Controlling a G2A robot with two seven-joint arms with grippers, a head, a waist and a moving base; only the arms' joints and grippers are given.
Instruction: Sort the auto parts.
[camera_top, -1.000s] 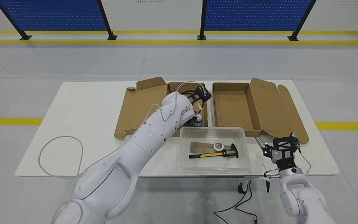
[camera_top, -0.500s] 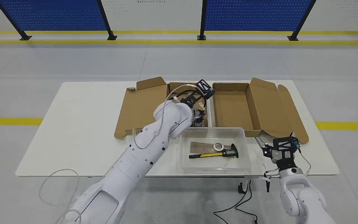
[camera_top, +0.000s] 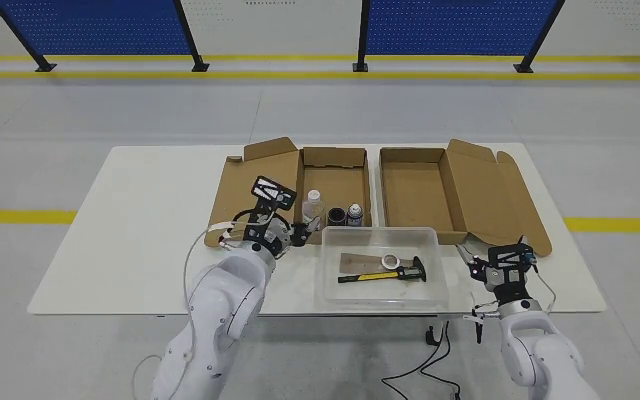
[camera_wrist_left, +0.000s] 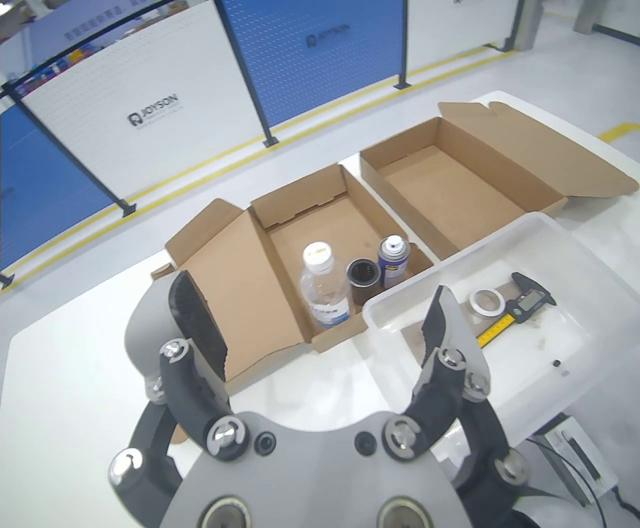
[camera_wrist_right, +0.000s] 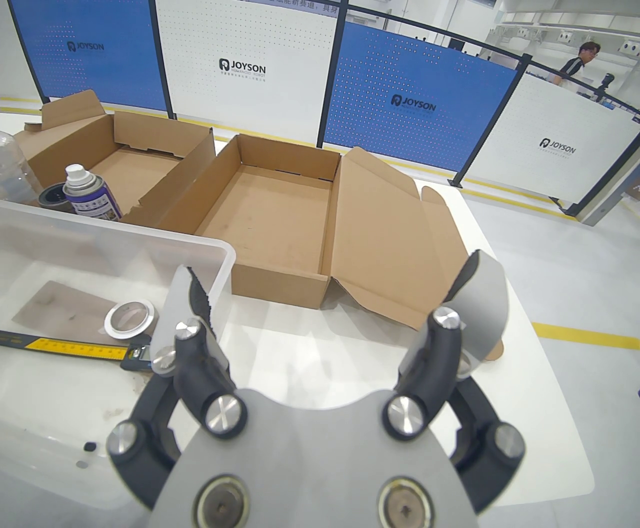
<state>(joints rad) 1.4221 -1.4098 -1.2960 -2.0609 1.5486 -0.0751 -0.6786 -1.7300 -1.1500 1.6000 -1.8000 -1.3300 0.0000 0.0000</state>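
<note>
The left cardboard box (camera_top: 335, 175) holds a clear water bottle (camera_top: 313, 207), a black cylinder (camera_top: 336, 215) and a blue spray can (camera_top: 355, 214), all standing upright along its near wall. The right cardboard box (camera_top: 415, 195) is bare inside. In front of both, a clear plastic bin (camera_top: 380, 232) holds a yellow-and-black caliper (camera_top: 385, 273), a metal ring (camera_top: 389, 262) and a brown sheet (camera_top: 352, 263). My left gripper (camera_wrist_left: 310, 290) hangs open and holds nothing, above the table left of the bin. My right gripper (camera_wrist_right: 330, 265) stands open and holds nothing, right of the bin.
Both boxes have their lids (camera_top: 240, 195) folded flat outward on the white table (camera_top: 130, 220). Bare tabletop lies left of the left box. A cable (camera_top: 435, 365) hangs off the table's front edge. Blue fence panels stand across the floor behind.
My left arm has pulled back from over the left box to the table's front left, uncovering the bottle standing in the box. The right arm has not moved.
</note>
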